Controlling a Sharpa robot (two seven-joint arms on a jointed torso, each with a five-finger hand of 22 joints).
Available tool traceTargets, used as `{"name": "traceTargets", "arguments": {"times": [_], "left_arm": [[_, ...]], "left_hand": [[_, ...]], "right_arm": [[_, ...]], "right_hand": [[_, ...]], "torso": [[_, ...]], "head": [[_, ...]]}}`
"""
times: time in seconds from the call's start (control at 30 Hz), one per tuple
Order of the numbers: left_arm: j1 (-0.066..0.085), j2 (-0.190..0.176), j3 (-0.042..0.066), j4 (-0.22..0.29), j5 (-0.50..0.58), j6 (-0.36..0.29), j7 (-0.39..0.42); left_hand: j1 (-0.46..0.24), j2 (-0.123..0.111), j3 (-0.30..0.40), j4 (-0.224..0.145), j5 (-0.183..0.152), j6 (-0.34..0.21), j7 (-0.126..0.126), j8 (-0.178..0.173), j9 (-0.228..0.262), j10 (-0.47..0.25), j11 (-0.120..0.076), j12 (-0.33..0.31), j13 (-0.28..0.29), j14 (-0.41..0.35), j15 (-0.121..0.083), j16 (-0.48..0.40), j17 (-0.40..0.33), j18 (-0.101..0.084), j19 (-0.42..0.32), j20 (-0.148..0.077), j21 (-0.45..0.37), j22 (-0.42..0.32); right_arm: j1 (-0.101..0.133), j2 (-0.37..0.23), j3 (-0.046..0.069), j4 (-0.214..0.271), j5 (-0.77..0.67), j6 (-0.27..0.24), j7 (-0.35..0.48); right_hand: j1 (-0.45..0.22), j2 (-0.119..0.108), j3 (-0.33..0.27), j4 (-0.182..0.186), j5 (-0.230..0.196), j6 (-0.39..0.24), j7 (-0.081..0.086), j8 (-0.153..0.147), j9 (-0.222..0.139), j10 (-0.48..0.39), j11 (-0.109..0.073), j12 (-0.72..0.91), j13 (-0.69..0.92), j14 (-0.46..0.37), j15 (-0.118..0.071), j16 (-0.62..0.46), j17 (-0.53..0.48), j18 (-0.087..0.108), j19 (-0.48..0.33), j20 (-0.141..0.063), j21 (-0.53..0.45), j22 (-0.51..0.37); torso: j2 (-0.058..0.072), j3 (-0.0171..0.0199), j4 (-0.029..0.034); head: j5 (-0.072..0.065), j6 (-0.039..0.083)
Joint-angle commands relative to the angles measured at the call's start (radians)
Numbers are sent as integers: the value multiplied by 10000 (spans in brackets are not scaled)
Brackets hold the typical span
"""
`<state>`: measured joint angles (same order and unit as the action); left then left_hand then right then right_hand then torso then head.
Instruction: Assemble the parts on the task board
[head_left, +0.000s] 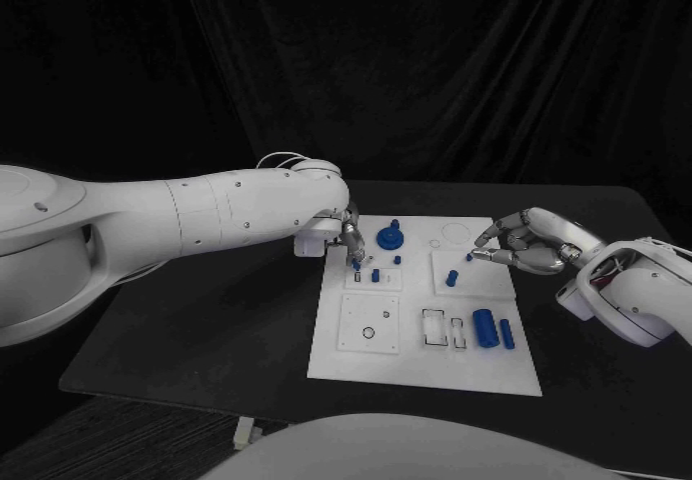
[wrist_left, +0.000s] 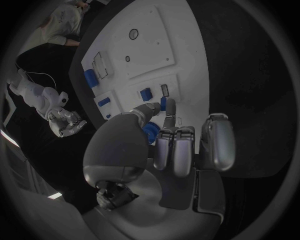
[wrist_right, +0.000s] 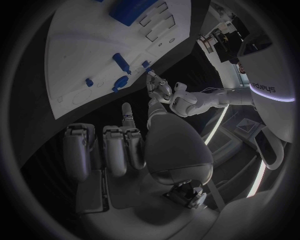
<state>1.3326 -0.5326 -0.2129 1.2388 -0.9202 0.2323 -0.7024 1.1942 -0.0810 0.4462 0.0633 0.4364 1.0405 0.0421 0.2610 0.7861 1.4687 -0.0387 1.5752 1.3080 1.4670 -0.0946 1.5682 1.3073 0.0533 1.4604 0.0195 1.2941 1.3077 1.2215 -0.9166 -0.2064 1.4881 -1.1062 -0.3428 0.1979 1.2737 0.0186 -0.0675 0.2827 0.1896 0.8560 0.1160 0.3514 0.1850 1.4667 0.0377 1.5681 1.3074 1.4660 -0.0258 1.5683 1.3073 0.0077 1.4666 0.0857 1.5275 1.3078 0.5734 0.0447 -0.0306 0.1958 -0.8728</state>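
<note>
Pinching a part at the board's far-left corner

L hand (head_left: 343, 232) over board (head_left: 418, 375), far-left area, fingertips closed on a small blue part (wrist_left: 163, 103) just above a slot. R hand (head_left: 522, 243) hovers by the far-right edge, fingers curled in, nothing held. Other blue parts lie across the board; biggest pieces (head_left: 492, 327) sit near the right edge.

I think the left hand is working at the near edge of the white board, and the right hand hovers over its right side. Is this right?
Not quite. The head view shows the left hand at the far part of the task board, its fingers beside a small blue part. The right hand does hover over the right side.
</note>
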Motion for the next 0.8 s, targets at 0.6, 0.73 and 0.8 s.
{"name": "traceTargets", "arguments": {"times": [0.6,0.73,0.8], "left_arm": [[-114,39,7,16,-277,273,-327],[-118,17,7,13,-306,333,-329],[-121,22,7,4,-315,403,-331]], "left_hand": [[-173,60,178,-100,-8,4,-100,9,4,1018,-77,-49,2624,1038,-48,26,2635,121,-41,-59,-76,868],[-182,58,177,-98,-14,5,-102,9,4,1013,-77,-59,2616,1038,-48,26,2635,123,-45,-59,-87,862],[-192,57,177,-97,-25,9,-104,9,4,1010,-78,-63,2612,1038,-49,26,2635,125,-48,-60,-97,856]], "right_arm": [[-28,77,6,-2,-5,-80,-185],[-30,92,6,-10,-5,-67,-190],[-30,96,6,-16,-5,-60,-194]], "right_hand": [[125,92,-30,-46,98,52,45,-57,-9,1041,81,26,2634,1048,102,25,2635,77,675,87,-67,2426],[141,96,-30,-51,120,52,46,-59,-10,1041,82,26,2634,1048,103,25,2635,80,669,89,-75,2423],[141,96,-30,-51,120,52,46,-59,-10,1041,82,26,2634,1048,103,25,2635,80,669,89,-75,2423]], "torso": [[5,-1,-2],[4,2,1],[8,-1,1]], "head": [[57,2],[44,2],[42,2]]}}
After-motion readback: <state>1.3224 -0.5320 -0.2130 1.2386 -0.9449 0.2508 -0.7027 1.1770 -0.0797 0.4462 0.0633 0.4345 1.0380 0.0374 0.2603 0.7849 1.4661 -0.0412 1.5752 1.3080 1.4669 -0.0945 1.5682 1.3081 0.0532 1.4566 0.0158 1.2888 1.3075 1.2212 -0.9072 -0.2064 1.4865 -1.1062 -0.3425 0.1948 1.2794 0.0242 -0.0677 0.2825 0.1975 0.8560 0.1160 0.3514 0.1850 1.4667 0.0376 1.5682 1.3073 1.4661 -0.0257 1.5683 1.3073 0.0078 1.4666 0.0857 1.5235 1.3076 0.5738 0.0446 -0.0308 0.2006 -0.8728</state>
